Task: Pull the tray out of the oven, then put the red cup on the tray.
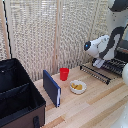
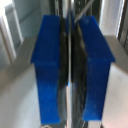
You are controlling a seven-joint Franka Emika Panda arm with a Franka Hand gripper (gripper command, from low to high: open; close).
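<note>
A large black case sits open at the near corner of the wooden table, on the exterior view's left. Just beside it a dark blue book stands upright. Behind the book is the red cup, upright, with a pale bowl of yellow food near it towards the exterior view's right. Farther right, the white robot arm reaches down over the oven's dropped door and the dark ridged tray. In the blurred wrist view, the claw's two blue fingers are pressed close on a thin dark edge, seemingly the tray. A slatted screen stands behind.
</note>
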